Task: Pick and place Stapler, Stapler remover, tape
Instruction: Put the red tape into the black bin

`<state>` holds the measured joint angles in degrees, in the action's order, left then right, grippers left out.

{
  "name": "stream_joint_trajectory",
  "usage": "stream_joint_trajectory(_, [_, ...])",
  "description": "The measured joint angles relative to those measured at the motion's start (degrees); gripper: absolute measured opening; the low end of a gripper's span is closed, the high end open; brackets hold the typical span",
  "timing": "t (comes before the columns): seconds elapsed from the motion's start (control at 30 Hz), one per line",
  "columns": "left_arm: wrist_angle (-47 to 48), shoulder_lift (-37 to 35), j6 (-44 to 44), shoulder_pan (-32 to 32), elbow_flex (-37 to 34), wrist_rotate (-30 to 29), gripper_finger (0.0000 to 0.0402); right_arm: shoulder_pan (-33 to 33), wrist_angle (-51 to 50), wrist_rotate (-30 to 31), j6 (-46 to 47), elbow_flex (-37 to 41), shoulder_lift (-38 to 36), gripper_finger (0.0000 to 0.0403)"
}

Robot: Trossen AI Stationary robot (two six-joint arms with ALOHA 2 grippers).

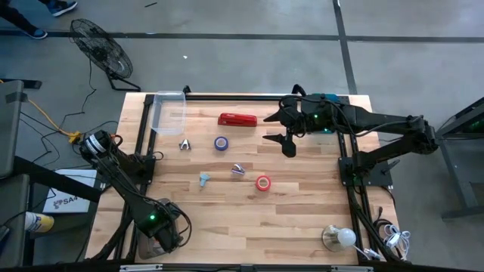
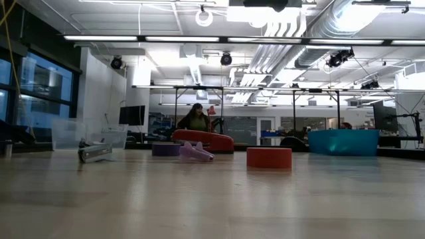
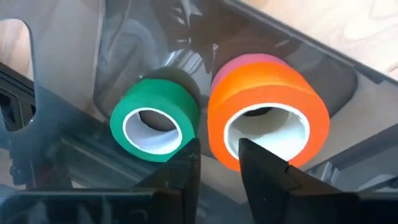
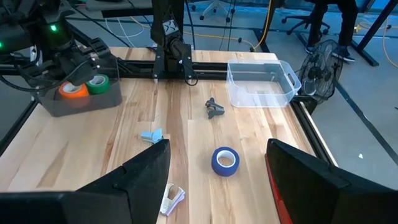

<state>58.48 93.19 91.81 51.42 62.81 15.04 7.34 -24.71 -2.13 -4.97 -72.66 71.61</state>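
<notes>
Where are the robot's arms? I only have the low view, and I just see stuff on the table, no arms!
Observer: The right gripper hangs open above the table, just off one end of the red stapler.
Operator: And the other one?
Observer: The left gripper is down in a grey bin on the left arm's side of the table. Its fingers are a little apart, either side of the orange tape roll's rim.
Operator: Is anything else in that bin?
Observer: Yes, a green tape roll sits right beside the orange one.
</notes>
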Motion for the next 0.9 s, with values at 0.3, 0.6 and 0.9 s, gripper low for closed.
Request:
stream_joint_trajectory(0.3, [-0.1,-0.3,-0.3,0.0,0.0,2.7,0.0118,0.4,-3.8,1.1,0.0,0.0,0.0,0.0259])
stream_joint_trajectory(0.6, [8.0,-6.1,3.4,0.0,2.5,2.0,0.0119,1.3,-10.4,2.0,2.0,0.0,0.0,0.0259])
stream_joint_trajectory(0.9, [13.4,-12.8,9.5,-0.1,5.2,-15.8,0.0119,0.6,-11.3,0.3,3.7,5.4,0.0,0.0259])
